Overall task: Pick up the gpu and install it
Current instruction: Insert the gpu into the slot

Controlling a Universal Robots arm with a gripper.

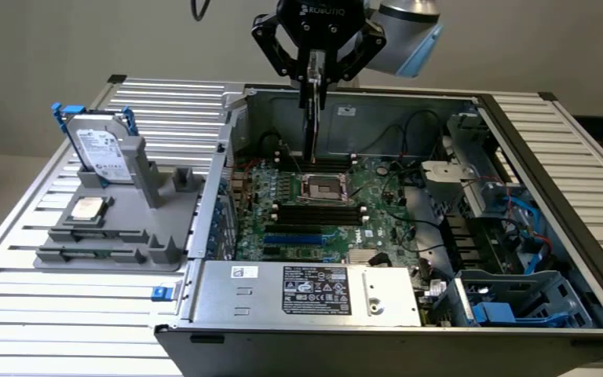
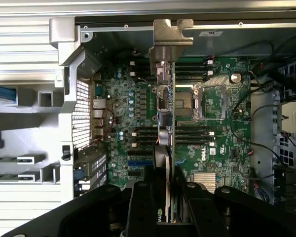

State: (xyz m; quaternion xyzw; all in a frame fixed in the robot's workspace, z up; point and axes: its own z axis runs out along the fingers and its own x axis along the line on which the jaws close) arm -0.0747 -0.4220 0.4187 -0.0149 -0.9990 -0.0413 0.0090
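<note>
Inside open computer case (image 1: 385,110), green motherboard (image 1: 312,212). On grey rack (image 1: 123,243), at 9 o'clock from case in exterior view, 1 hard drive (image 1: 107,153), 1 chip (image 1: 89,208) and 2 memory sticks. Pinched tight in gripper (image 1: 316,78), hanging edge-on above motherboard: thin green graphics card (image 2: 168,123), silver end bracket (image 2: 172,37).

Bright, even light; v. soft shadows.

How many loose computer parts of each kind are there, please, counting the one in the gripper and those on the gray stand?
gpu, held in the gripper: 1
hard drive, upright on the gray stand: 1
CPU chip, flat on the stand: 1
memory stick, in the stand's slots: 2
Total: 5
</note>
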